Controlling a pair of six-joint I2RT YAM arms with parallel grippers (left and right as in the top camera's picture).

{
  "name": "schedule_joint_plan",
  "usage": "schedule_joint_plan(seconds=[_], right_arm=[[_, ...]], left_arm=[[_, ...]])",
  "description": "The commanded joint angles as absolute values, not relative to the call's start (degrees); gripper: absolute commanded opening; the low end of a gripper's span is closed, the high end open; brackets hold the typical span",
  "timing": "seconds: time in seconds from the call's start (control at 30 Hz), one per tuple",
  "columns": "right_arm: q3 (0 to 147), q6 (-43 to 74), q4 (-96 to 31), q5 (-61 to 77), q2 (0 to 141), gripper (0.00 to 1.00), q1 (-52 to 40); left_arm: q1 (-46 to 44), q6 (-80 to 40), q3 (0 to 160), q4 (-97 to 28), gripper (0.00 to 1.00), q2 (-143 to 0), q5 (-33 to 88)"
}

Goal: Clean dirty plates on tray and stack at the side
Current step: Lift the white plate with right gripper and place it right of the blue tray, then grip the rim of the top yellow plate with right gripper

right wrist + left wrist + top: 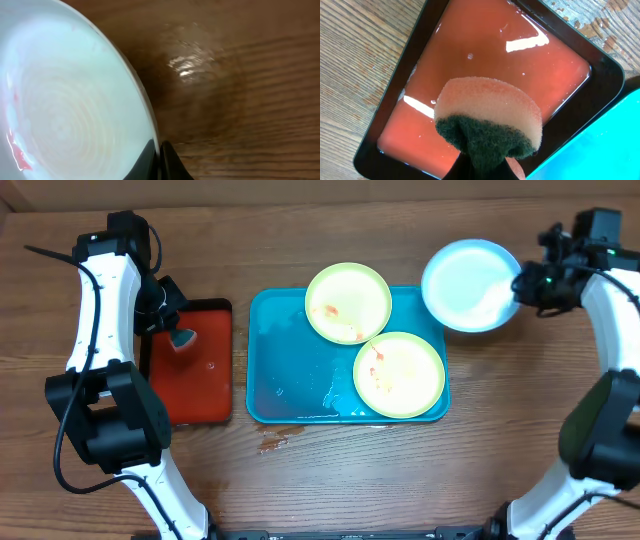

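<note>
Yellow-green and smeared red, the far plate [348, 302] and near plate [399, 374] lie on the blue tray [290, 370]. The right claw [160, 157] pinches the white plate [65, 110] by its rim at the tray's far right corner. The left claw [480, 161] pinches a sponge [487, 112] above the red tray [530, 65].

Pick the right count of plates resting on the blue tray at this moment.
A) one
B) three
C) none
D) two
D: the far yellow-green plate and the near yellow-green plate sit on the blue tray. The white plate is off to its side, with its rim pinched by the right end effector.
</note>
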State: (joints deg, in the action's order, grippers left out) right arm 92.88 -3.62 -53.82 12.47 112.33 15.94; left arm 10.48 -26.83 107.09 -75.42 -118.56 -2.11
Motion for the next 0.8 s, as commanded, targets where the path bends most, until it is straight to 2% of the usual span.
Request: schedule_joint_plan(seconds=[0.0, 0.37, 0.4, 0.43, 0.47, 0.63, 0.73, 0.77], right_arm=[[92.58, -2.79, -52.93, 15.55, 115.77, 0.04, 19.38], [92.6, -3.18, -49.41, 12.49, 121.21, 0.04, 24.43], [92.64, -3.18, -49.41, 12.03, 121.21, 0.1, 24.51], [92.82, -3.2, -49.56, 12.1, 121.19, 0.23, 24.51], [93.17, -3.18, -50.0, 12.1, 121.08, 0.29, 24.51], [99.59, -3.25, -56.9, 14.2, 120.05, 0.44, 23.49], [105.47, -6.28, -61.47, 23.73, 119.04, 0.46, 21.41], [107.07, -8.45, -62.52, 28.64, 118.78, 0.52, 20.43]], left_arm=[[10.09, -26.55, 107.72, -75.37, 0.04, -118.43, -1.87], [10.09, -26.55, 107.72, -75.35, 0.04, -118.43, -1.87], [10.09, -26.55, 107.72, -75.37, 0.04, -118.43, -1.87], [10.09, -26.55, 107.72, -75.37, 0.04, -118.43, -1.87], [10.09, -26.55, 107.72, -75.35, 0.04, -118.43, -1.87], [10.09, -26.55, 107.72, -74.98, 0.04, -118.43, -1.87], [10.09, -26.55, 107.72, -74.94, 0.04, -118.43, -1.85], [10.09, -26.55, 107.72, -74.91, 0.04, -118.43, -1.87]])
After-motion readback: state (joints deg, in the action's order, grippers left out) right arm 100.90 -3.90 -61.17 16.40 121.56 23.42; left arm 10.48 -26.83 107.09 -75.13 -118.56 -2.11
